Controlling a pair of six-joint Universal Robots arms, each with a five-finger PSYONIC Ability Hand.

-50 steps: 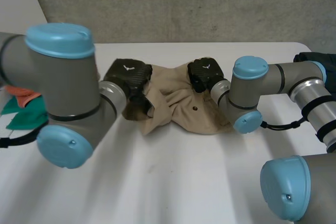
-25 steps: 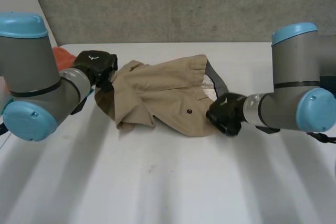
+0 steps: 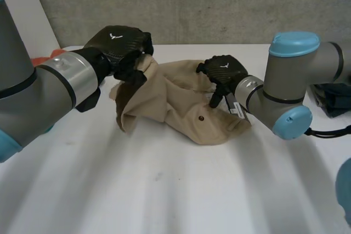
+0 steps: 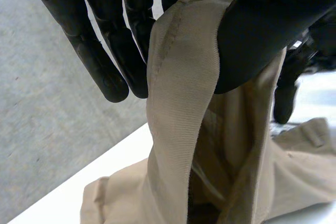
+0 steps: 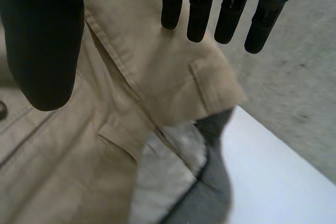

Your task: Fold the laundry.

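Observation:
A pair of tan shorts [image 3: 181,108] lies crumpled on the white table [image 3: 164,190], with a dark button on its front. My left hand [image 3: 118,45] holds the garment's left edge lifted off the table. In the left wrist view the thumb [image 4: 262,24] pinches a hemmed fold of the tan cloth [image 4: 178,103] against the fingers [image 4: 105,56]. My right hand [image 3: 222,72] hovers over the right end of the shorts. There its fingers [image 5: 210,3] and thumb [image 5: 42,40] are spread straight above the waistband [image 5: 157,77] and hold nothing. Grey lining [image 5: 210,187] shows under the waistband.
An orange cloth [image 3: 44,58] lies at the far left behind my left arm. A dark garment [image 3: 332,89] sits at the table's right edge. A grey wall stands behind the table.
My right hand let go of the shorts' front right edge, opened, and moved back over the waistband. My left hand raised the left edge.

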